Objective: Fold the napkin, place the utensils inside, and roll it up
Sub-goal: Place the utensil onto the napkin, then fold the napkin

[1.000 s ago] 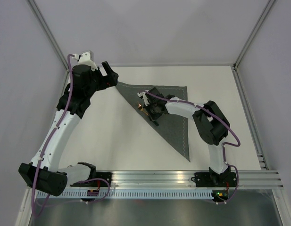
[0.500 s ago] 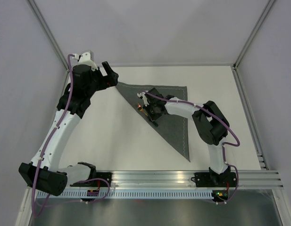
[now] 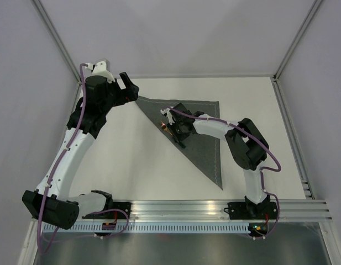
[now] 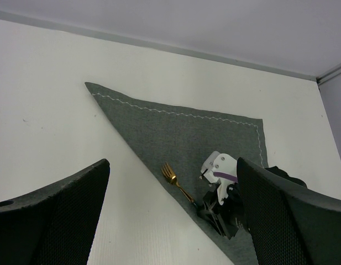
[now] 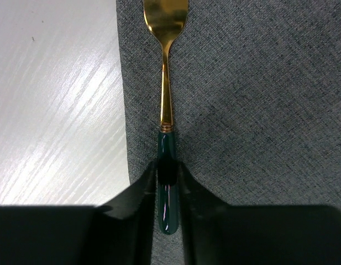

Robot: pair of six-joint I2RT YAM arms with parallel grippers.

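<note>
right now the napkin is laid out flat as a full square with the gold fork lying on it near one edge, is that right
Not quite. The napkin lies as a triangle, not a full square; the top view shows its three corners plainly. The rest holds: the gold fork does lie on it, close to one edge.

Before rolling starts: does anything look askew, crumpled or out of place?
Nothing stands out. The dark grey fabric napkin lies flat, folded into a triangle; the gold fork with a dark handle lies on it along the folded edge, handle between the fingers of the right gripper.
</note>
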